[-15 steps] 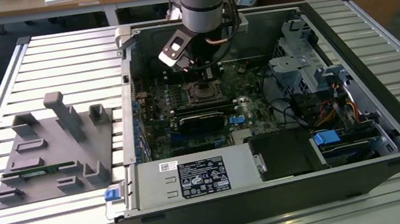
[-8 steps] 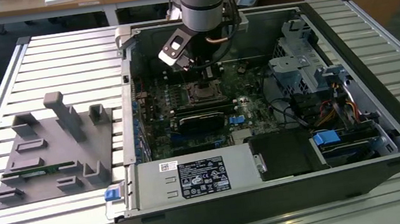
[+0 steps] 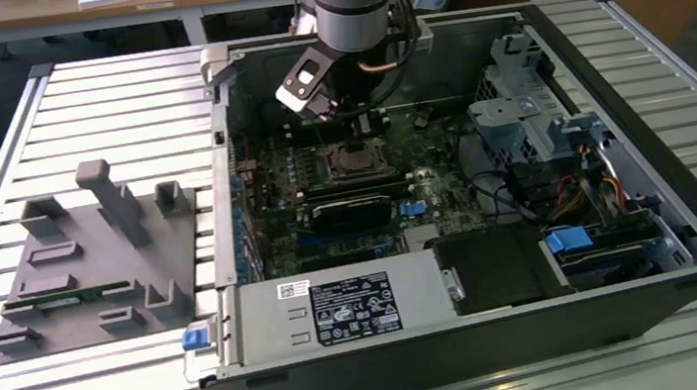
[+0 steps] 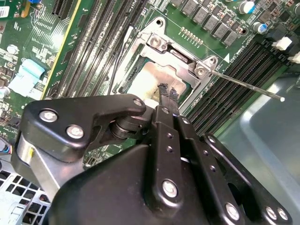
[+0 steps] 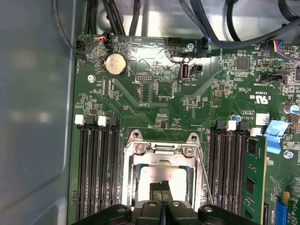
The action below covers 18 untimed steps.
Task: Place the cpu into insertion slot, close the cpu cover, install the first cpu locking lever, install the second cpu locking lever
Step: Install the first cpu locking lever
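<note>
The insertion slot [image 3: 351, 160] sits mid-motherboard inside the open computer case. In both wrist views the cpu cover [image 5: 131, 174] [image 4: 180, 52] lies flat over the slot. The silvery top of the cpu [image 5: 157, 172] [image 4: 151, 75] shows through its cut-out. My gripper [image 5: 161, 185] [image 4: 167, 91] [image 3: 335, 109] hangs just above the cpu's top, shut, with nothing seen between its black fingers. One thin wire locking lever [image 4: 243, 84] [image 5: 202, 173] sticks out from the cover's corner, away from the socket and unlatched.
Long black memory slots [image 5: 96, 168] [image 5: 229, 168] flank the socket. A black finned card [image 3: 350, 210], drive cages [image 3: 519, 124] and a power supply [image 3: 336, 311] crowd the case. Cables [image 5: 211, 33] run along the case wall. A grey fixture block [image 3: 90, 257] stands at the exterior view's left.
</note>
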Motion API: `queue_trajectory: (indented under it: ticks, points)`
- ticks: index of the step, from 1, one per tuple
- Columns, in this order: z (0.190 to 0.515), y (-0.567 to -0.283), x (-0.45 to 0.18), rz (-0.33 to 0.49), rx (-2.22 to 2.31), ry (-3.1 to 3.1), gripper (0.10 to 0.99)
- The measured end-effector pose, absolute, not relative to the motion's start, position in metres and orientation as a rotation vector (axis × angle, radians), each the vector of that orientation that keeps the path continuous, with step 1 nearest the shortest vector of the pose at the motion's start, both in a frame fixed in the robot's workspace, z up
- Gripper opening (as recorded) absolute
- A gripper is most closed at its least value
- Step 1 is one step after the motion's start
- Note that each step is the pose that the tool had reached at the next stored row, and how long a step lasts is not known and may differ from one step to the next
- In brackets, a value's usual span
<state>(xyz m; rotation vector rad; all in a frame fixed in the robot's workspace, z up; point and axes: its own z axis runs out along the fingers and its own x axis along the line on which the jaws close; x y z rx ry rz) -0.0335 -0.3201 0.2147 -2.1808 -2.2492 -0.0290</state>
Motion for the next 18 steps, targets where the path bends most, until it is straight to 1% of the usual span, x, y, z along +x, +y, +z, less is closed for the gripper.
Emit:
queue_trajectory:
  ticks: [18]
  points:
    - [0.2229, -0.32, -0.0335, -0.029, -2.181, -2.249, 0.106]
